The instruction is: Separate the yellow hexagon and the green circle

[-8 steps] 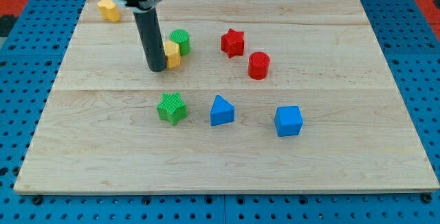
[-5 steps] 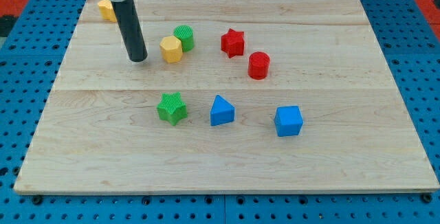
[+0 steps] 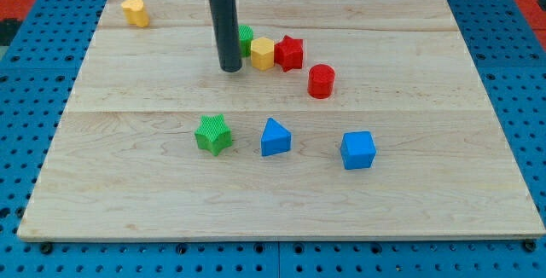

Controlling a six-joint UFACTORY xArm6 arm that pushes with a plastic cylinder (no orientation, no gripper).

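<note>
The yellow hexagon sits on the wooden board in the upper middle, touching the red star on its right. The green circle is just up and left of the hexagon, touching it and partly hidden behind my rod. My tip rests on the board just left of the hexagon and below the green circle, close to both.
A red cylinder lies right of the red star. A green star, a blue triangle and a blue cube stand in a row across the middle. Another yellow block sits at the top left corner.
My tip went left, then came back right. The yellow hexagon and green circle have shifted right; the hexagon now touches the red star.
</note>
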